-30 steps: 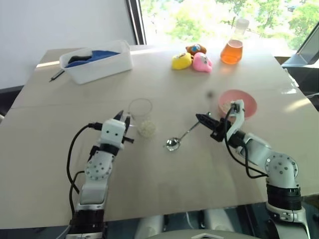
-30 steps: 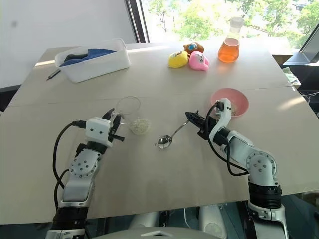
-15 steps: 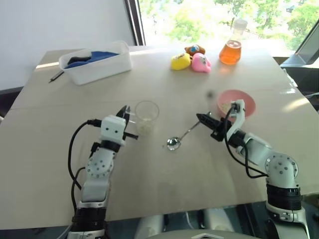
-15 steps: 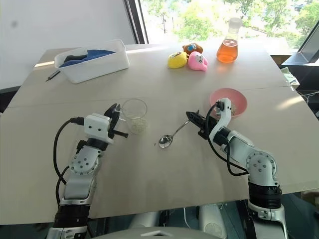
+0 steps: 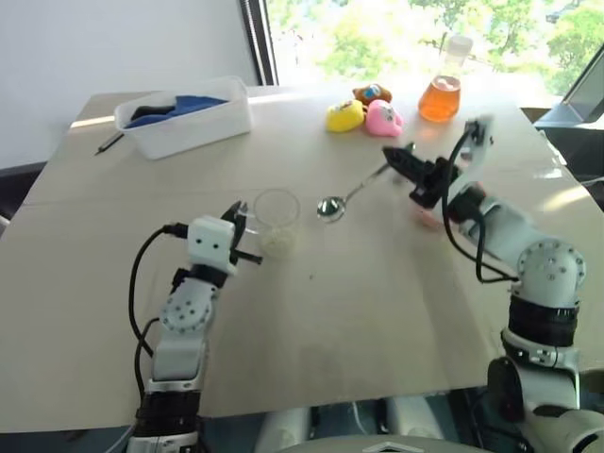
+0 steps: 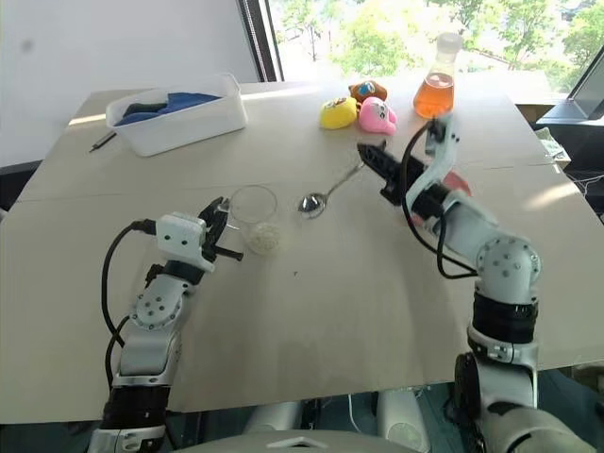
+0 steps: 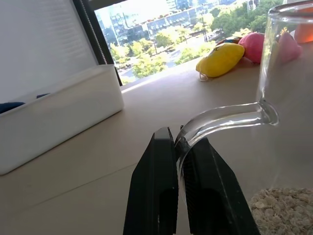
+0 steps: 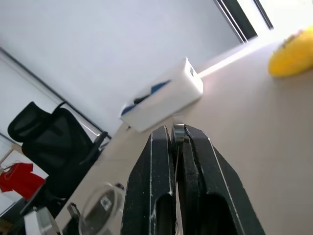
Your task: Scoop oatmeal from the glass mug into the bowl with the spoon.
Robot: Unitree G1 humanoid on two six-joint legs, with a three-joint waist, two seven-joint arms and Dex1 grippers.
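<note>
On the pale worktop (image 5: 359,311), seen from the head, our left pincer (image 5: 238,233) is clamped on the handle of the glass mug (image 5: 275,219), which stands upright just right of it with the oatmeal (image 5: 277,243) heaped in its bottom. Our right pincer (image 5: 404,162) is raised above the worktop, fingers together on the thin handle of the spoon (image 5: 343,199); the spoon slopes down to the left, its small oval end near the mug's right side and clear of it. A sliver of the bowl (image 5: 425,218) peeks out pink behind our right arm. Far across stand a white tub (image 5: 193,125), a yellow toy (image 5: 343,116) beside a pink toy (image 5: 384,117), and a flask of orange liquid (image 5: 441,95).

From the left wrist, both black fingers (image 7: 156,196) pinch the curved glass handle (image 7: 220,121), with flakes showing through the mug wall.

From the right wrist, the fingers (image 8: 156,196) press together on the spoon's silver handle tip, and the mug (image 8: 100,208) sits blurred below.
</note>
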